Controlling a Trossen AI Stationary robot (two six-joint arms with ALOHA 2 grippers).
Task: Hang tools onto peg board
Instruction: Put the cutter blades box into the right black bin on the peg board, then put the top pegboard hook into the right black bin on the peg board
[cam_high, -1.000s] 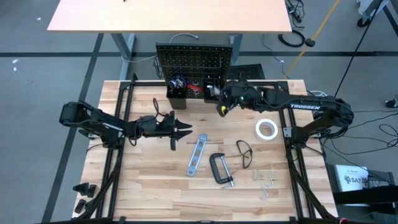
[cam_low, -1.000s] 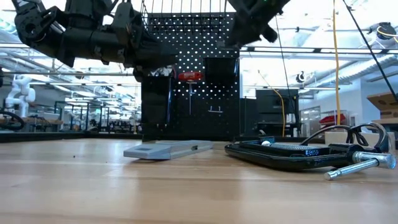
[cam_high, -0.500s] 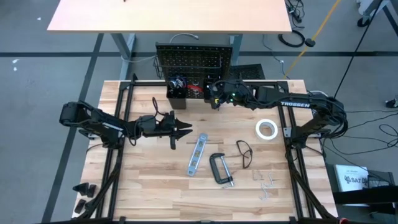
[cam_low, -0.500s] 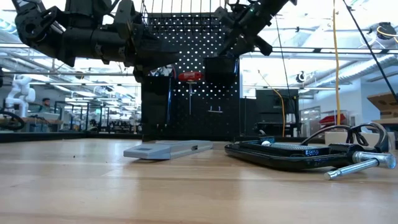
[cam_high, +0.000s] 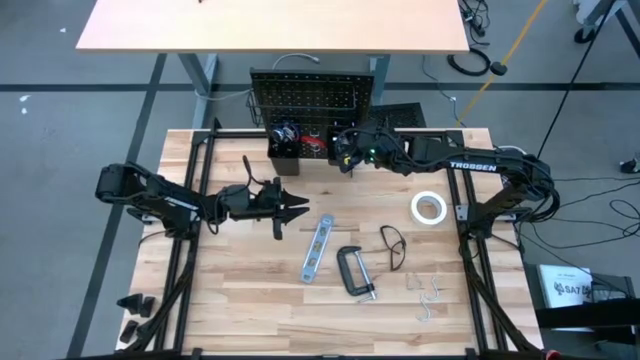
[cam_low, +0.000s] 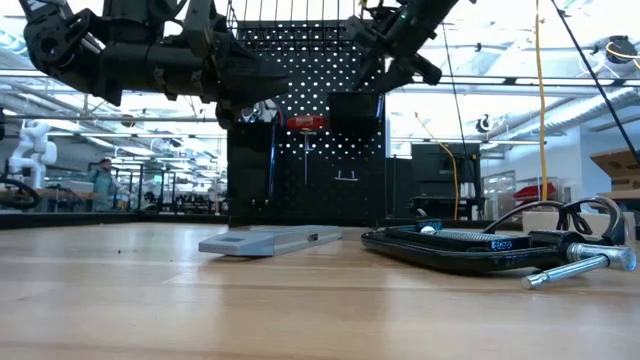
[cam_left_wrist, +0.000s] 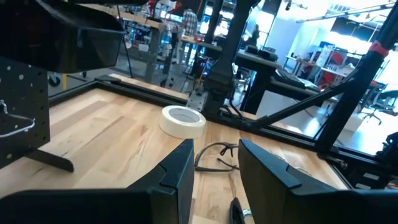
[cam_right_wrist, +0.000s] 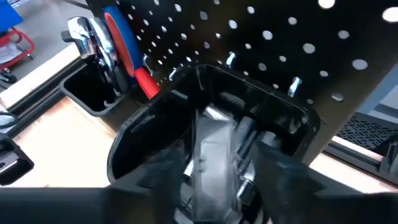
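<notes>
Two bins on one peg board, upper centre; right gripper open above one; level lies diagonally.

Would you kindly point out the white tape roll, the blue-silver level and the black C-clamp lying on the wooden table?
white tape roll (cam_high: 428, 208), high view, on its white ring.
blue-silver level (cam_high: 316, 249), high view, middle of its long body.
black C-clamp (cam_high: 351, 267), high view, on its curved black frame.

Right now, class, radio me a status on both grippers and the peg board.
Right gripper over right bin at peg board, jaws open. Left gripper waits mid-table, jaws apart. Level, clamp still on table.
</notes>
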